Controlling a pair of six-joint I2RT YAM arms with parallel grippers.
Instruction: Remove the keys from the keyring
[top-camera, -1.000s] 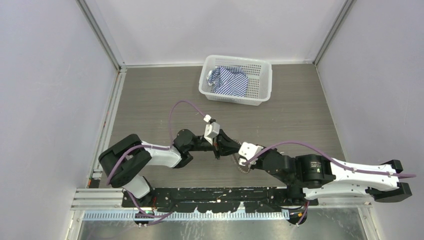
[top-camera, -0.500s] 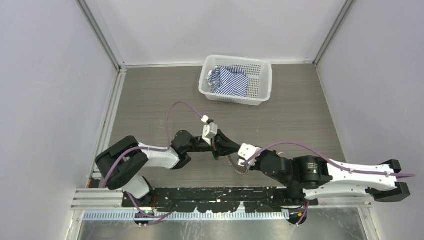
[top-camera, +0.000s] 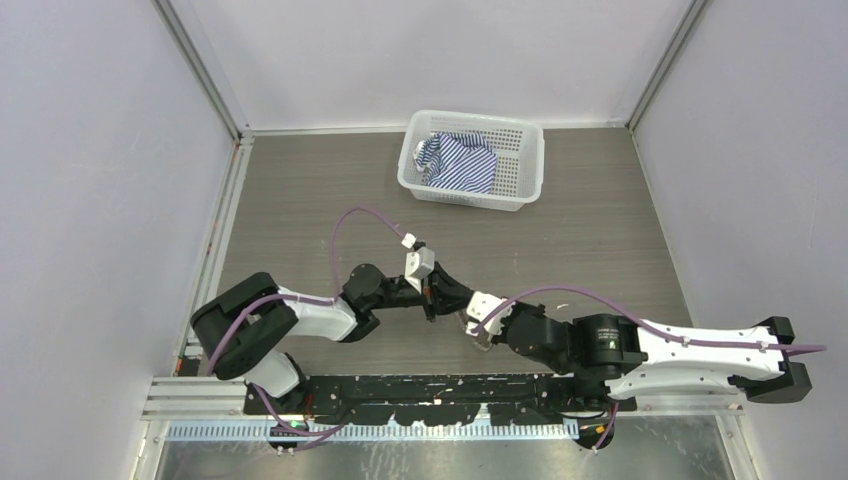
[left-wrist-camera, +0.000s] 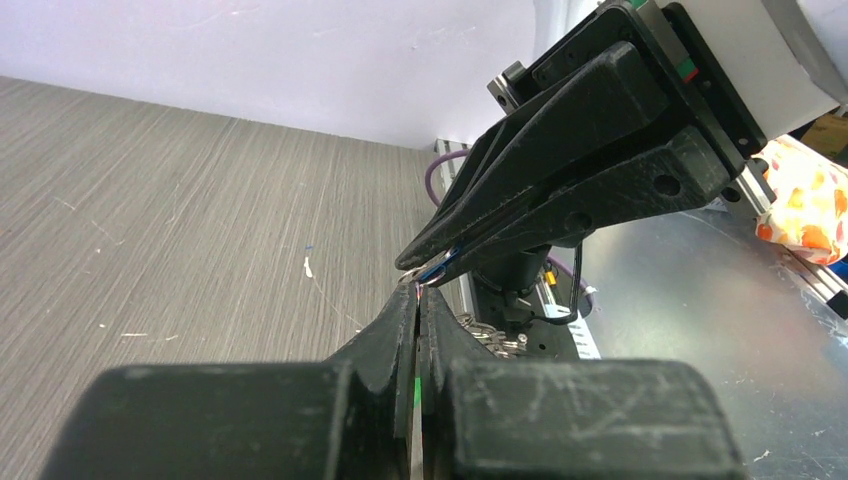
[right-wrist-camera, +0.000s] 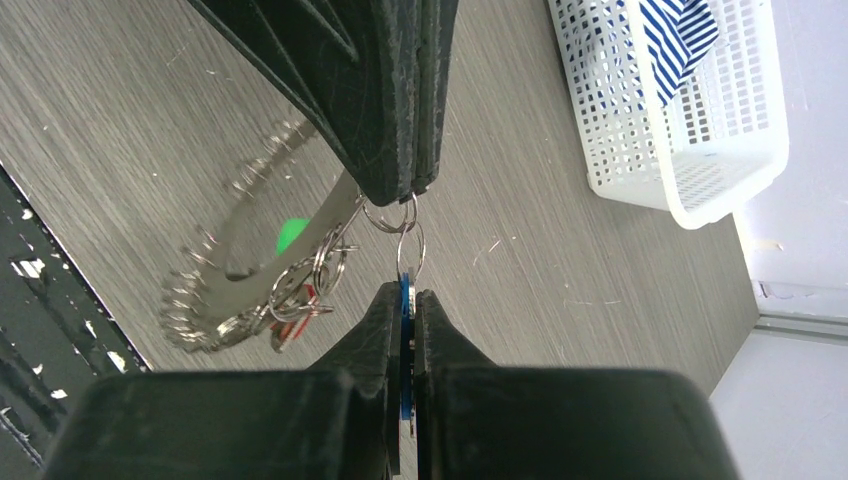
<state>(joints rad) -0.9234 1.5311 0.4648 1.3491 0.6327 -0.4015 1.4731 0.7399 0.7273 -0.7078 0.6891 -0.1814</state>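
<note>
Separation step, I judge: my right gripper (right-wrist-camera: 405, 293) pinches the blue key (right-wrist-camera: 405, 345), and my left gripper (right-wrist-camera: 398, 190) is clamped on the keyring (right-wrist-camera: 238, 228), well short of the basket (right-wrist-camera: 715, 195). Next, I'd say, slide its small ring (right-wrist-camera: 410, 245) off.

Grey wood-grain table (top-camera: 300, 200), pale scuffs on its surface, white perforated plastic basket (top-camera: 525, 165) standing near its far edge

The left arm (top-camera: 320, 312) and right arm (top-camera: 700, 350) wear white shells over chunky black joints, and a purple cable (top-camera: 365, 209) loops along each. The right gripper (left-wrist-camera: 425, 268) has scuffed black wedge fingers (left-wrist-camera: 600, 110) with small round holes.
</note>
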